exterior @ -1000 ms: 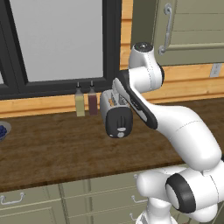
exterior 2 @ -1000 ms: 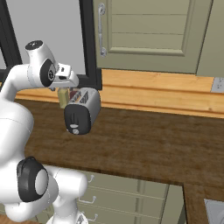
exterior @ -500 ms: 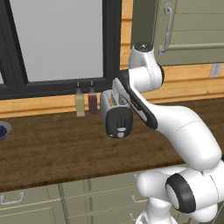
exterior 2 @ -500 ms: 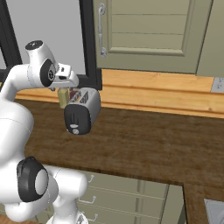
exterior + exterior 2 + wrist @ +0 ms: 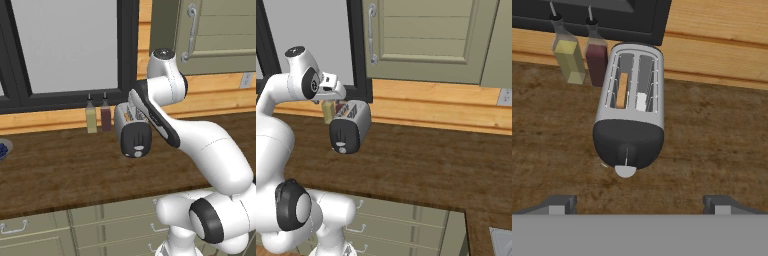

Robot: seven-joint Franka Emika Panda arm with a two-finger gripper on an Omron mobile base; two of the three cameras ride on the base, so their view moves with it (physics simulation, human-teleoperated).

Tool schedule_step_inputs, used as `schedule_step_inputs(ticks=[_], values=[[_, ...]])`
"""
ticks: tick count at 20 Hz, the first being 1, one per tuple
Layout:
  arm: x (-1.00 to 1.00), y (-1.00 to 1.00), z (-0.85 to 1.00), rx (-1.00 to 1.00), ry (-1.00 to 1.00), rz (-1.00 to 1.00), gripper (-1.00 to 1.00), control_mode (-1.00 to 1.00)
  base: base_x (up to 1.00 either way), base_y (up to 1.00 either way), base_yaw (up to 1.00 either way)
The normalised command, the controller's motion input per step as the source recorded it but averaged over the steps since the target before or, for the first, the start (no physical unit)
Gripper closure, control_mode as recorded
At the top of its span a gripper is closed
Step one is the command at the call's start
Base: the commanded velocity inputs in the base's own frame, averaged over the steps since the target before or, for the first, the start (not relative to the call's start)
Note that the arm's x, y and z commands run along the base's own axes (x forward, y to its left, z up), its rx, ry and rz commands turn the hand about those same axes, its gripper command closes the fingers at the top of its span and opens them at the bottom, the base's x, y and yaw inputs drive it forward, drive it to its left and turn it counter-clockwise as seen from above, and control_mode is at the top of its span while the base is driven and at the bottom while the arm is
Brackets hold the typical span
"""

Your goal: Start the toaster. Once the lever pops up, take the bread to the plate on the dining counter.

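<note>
The silver-grey toaster (image 5: pixel 630 115) stands on the dark wood worktop (image 5: pixel 60 170) below the window, its black end face toward me. A tan slice of bread (image 5: pixel 622 91) sits low in its left slot. On the end face, the lever (image 5: pixel 626 153) shows as a thin pale line just above the round pale dial (image 5: pixel 625 171). My gripper (image 5: pixel 640 204) hovers open above and in front of the toaster, fingertips (image 5: pixel 559 202) spread wide with nothing between them. The toaster (image 5: pixel 132 132) is partly covered by my arm in the left base view, and the toaster (image 5: pixel 350 127) stands just below my hand in the right base view.
Two slim bottles, one yellow (image 5: pixel 568 57) and one dark red (image 5: pixel 596 60), stand against the wall left of the toaster. A blue-filled bowl (image 5: pixel 2 149) sits at the worktop's far left. A green wall cabinet (image 5: pixel 426 40) hangs above. Drawer cabinets (image 5: pixel 75 230) line the front.
</note>
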Motion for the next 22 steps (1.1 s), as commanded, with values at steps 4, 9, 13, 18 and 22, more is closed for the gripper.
schedule_step_inputs(ticks=[4,9,13,18,22], values=[[0.0,0.0,0.0,0.0,0.0,0.0,-1.0,-1.0,0.0,0.0,0.0],[0.0,0.0,0.0,0.0,0.0,0.0,-1.0,-1.0,0.0,0.0,0.0],[0.0,0.0,0.0,0.0,0.0,0.0,-1.0,-1.0,0.0,0.0,0.0],[0.0,0.0,0.0,0.0,0.0,0.0,-1.0,-1.0,0.0,0.0,0.0],[0.0,0.0,0.0,0.0,0.0,0.0,-1.0,-1.0,0.0,0.0,0.0]])
